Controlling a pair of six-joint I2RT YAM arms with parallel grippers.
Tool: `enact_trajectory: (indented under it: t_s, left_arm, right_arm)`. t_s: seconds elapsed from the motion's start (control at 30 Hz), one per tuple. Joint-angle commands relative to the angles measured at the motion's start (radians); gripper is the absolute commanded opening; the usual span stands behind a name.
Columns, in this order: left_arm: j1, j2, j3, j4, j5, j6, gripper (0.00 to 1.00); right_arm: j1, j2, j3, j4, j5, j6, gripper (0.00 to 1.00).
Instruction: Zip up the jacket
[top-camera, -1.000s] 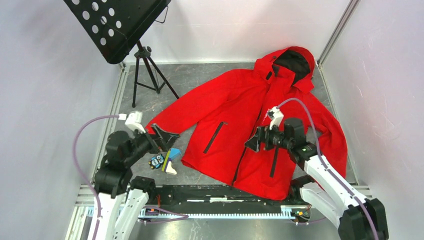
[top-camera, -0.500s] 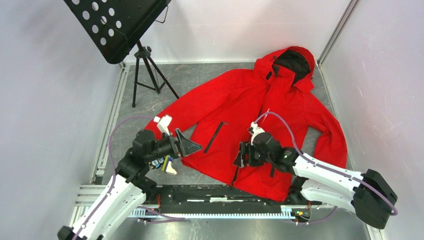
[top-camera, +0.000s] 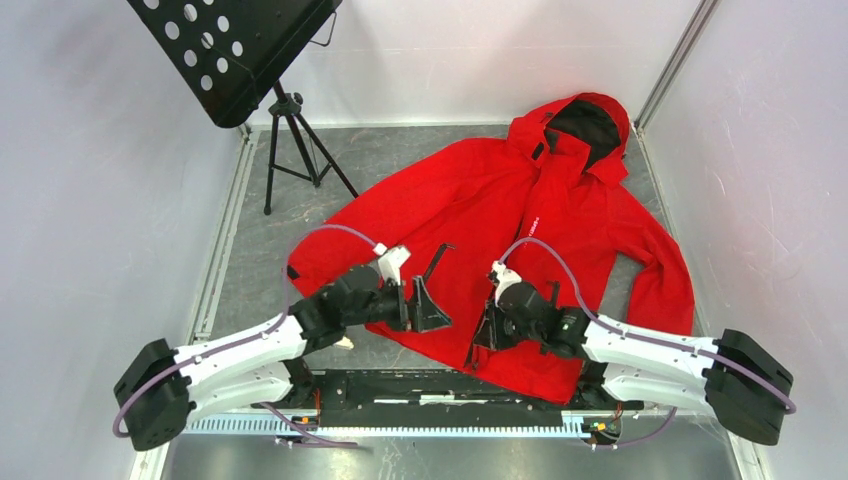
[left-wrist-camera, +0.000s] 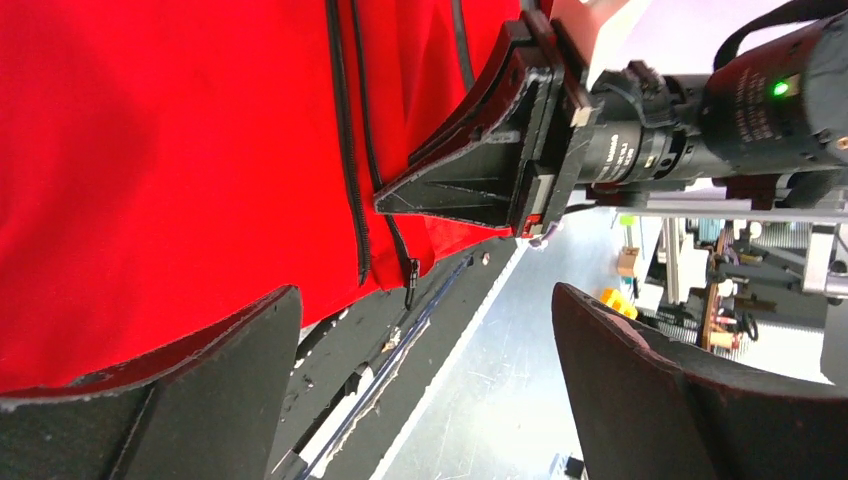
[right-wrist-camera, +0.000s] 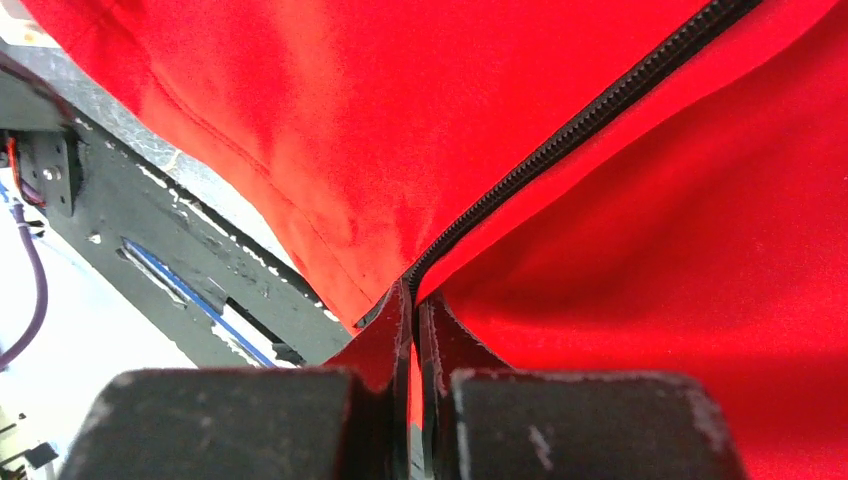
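The large bright red hooded shell jacket (top-camera: 470, 215) is spread flat on the grey table (top-camera: 380, 150), with its hood at the far right. Its near hem, at the black front zip (right-wrist-camera: 580, 132), is clenched by the right gripper (right-wrist-camera: 412, 330). The left gripper (left-wrist-camera: 430, 390) is held released, fingers wide apart, just left of it.

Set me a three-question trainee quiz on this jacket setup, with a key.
1. True or false: the left tool is clamped on the jacket.
2. The right tool pinches the jacket's: A) hood, B) sleeve cuff, C) bottom hem at the front zip.
3. Name the black perforated object at far left.
Key: 1 false, it hangs open; 2 C; 3 music stand.
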Motion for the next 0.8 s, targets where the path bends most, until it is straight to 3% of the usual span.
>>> enact_trajectory:
  t_s: [0.0, 0.1, 0.2, 0.5, 0.63, 0.77]
  left_arm:
    - [-0.073, 0.073, -0.035, 0.241, -0.049, -0.050, 1.00]
    - [-0.101, 0.155, -0.052, 0.357, -0.032, -0.062, 0.93]
    - [-0.150, 0.253, -0.022, 0.399, -0.022, -0.045, 0.78]
    - [-0.255, 0.462, 0.081, 0.380, -0.076, -0.023, 0.41]
    - [-0.282, 0.537, 0.132, 0.353, -0.081, -0.022, 0.32]
    - [-0.284, 0.574, 0.150, 0.340, -0.096, -0.031, 0.28]
  right_arm:
    - [0.004, -0.059, -0.056, 0.167, -0.005, -0.098, 0.00]
    - [0.003, -0.049, -0.062, 0.221, -0.043, -0.132, 0.00]
    - [0.002, -0.021, -0.045, 0.221, -0.066, -0.140, 0.00]
    - [0.003, -0.015, -0.036, 0.244, -0.067, -0.078, 0.00]
    - [0.002, -0.029, -0.042, 0.249, -0.068, -0.056, 0.00]
    - [0.002, -0.052, -0.053, 0.253, -0.056, -0.042, 0.00]
